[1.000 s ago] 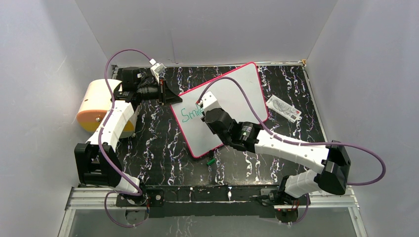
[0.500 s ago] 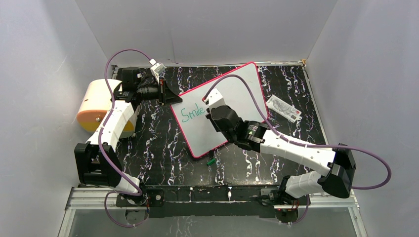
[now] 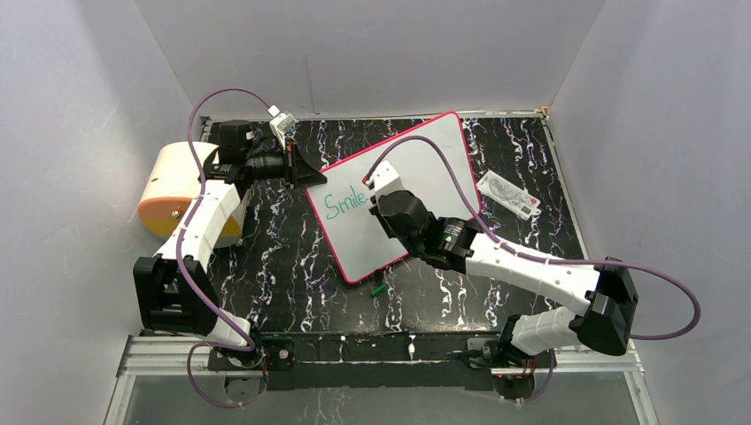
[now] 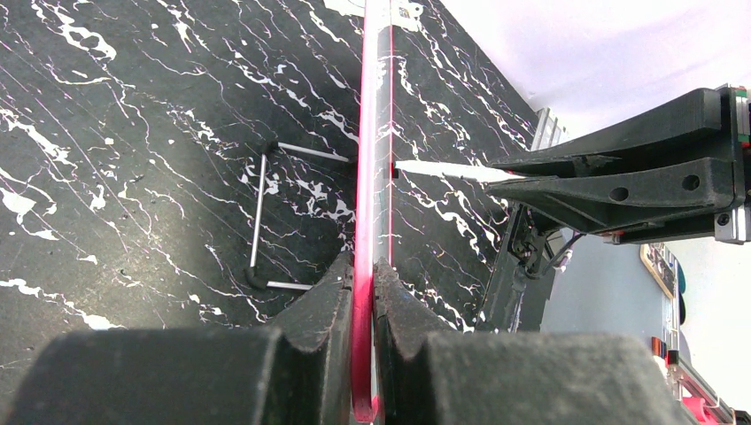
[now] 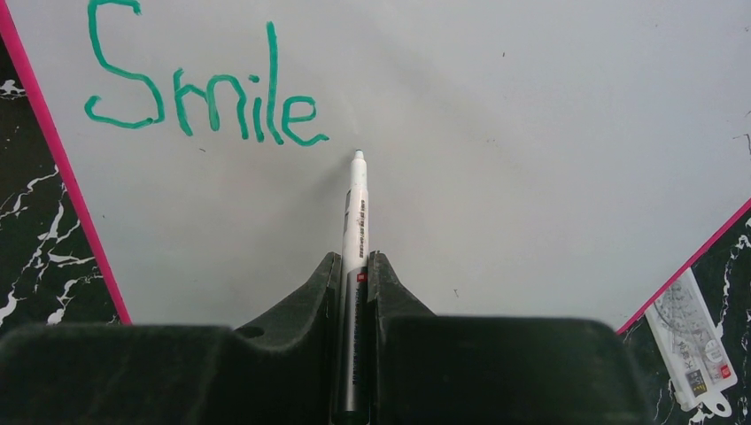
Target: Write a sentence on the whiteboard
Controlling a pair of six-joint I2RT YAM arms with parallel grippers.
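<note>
The whiteboard (image 3: pixel 425 159), white with a pink-red rim, lies tilted across the black marbled table. My left gripper (image 3: pixel 308 173) is shut on its left rim; in the left wrist view the fingers (image 4: pixel 364 266) clamp the pink edge (image 4: pixel 372 133). The sentence (image 3: pixel 345 202) reads only "Smile" (image 5: pixel 205 97) in teal-green. My right gripper (image 5: pixel 355 261) is shut on a white marker (image 5: pixel 356 212). The marker's tip points at the board just below and right of the final "e". From above, the right gripper (image 3: pixel 379 205) hovers right beside the word.
A cream and orange roll (image 3: pixel 173 190) sits off the table's left edge. A white packet with a red mark (image 3: pixel 509 195) lies right of the board. A small green cap (image 3: pixel 378 289) rests near the board's front corner. A bent wire stand (image 4: pixel 257 212) lies beneath the board.
The right gripper shifted right along the board with the marker, and the "e" of "Smile" now shows. The left arm has stayed still.
</note>
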